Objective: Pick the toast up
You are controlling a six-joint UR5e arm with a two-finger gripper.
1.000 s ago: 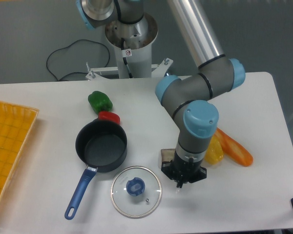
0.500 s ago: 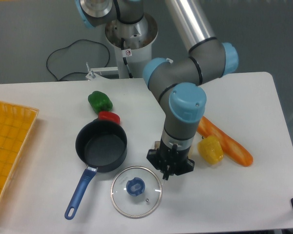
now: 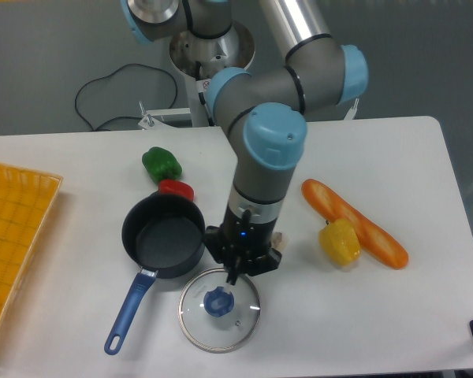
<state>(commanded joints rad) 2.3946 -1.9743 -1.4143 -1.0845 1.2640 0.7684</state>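
The toast (image 3: 280, 239) is almost wholly hidden under my wrist; only a small pale edge of its bag shows just right of the wrist. My gripper (image 3: 233, 276) points down at a tilt over the far rim of the glass lid (image 3: 219, 309), left of and nearer the camera than the toast. Its fingers come together in one dark tip and hold nothing.
A black saucepan with a blue handle (image 3: 164, 238) stands just left of the gripper. A red pepper (image 3: 176, 189) and a green pepper (image 3: 161, 164) lie behind it. A yellow pepper (image 3: 339, 242) and a long orange loaf (image 3: 355, 223) lie to the right. A yellow basket (image 3: 12, 244) is at the far left.
The arm has swung left across the table, from beside the yellow pepper, over the toast, to the lid's far rim. The toast and the other things have not moved.
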